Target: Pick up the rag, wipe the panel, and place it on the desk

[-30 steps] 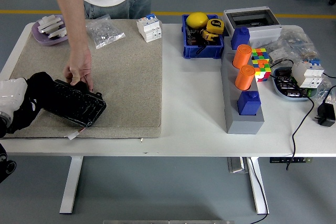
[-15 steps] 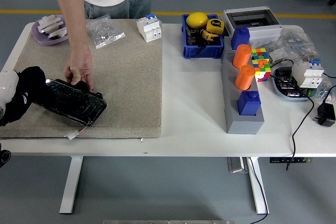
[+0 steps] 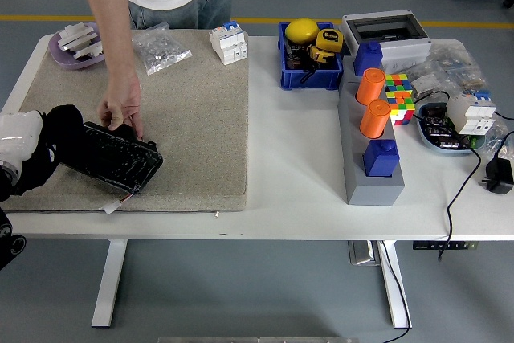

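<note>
Rag sits bunched and black under my left hand at the near-left of the mat, pressed against the left end of the panel. My fingers are hidden in the dark cloth, so I cannot tell whether they are clenched on it or merely resting. Judged from its crumpled form, the rag is soft, light and limp; it should be taken by gathering a fold from the top, and it will drape rather than hold shape.

Panel is a dark, flat, glossy slab lying on the mat. Its long axis runs from upper left to lower right, the far end pointing toward the near edge of the mat. I judge it stiff, smooth and likely slippery, so strokes should follow that axis.

Farther back, a person's hand rests fingertips on the panel's far long edge, apparently steadying it.

My right hand is out of view. The counter beyond the mat's right edge offers bare surface for setting the rag down.
</note>
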Robot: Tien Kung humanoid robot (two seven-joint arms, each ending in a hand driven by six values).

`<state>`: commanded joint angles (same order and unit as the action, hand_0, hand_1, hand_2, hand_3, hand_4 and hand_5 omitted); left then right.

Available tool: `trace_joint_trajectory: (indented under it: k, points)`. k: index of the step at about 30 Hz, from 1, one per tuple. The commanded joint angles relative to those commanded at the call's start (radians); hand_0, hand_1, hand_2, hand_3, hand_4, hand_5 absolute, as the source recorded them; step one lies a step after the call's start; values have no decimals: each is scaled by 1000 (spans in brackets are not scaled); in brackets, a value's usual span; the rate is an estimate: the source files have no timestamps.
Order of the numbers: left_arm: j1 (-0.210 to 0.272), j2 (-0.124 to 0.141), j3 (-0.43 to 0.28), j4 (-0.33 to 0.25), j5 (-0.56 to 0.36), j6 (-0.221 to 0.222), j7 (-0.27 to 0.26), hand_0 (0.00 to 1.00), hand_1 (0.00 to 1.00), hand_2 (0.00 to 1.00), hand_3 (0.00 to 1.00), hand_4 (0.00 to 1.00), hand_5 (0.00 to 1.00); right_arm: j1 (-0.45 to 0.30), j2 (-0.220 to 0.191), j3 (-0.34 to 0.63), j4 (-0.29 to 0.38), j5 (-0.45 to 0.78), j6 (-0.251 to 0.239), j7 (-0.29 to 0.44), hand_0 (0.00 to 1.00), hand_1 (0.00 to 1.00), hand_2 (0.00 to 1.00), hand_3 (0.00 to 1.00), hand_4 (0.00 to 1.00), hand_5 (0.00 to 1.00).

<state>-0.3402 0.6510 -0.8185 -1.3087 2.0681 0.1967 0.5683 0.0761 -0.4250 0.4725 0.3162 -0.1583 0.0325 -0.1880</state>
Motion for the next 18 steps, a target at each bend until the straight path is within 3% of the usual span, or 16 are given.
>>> trace_joint_trajectory:
  k: [10, 18]
  points:
    - [17, 5, 49, -150, 21, -40, 46, 243, 210, 506, 540, 488, 2, -2, 0, 5, -1, -3, 0, 1, 812, 680, 702, 660, 990, 777]
    - [23, -7, 112, -262, 25, -66, 77, 243, 211, 508, 543, 501, 2, -4, -2, 7, -1, -2, 2, 1, 812, 680, 703, 660, 990, 777]
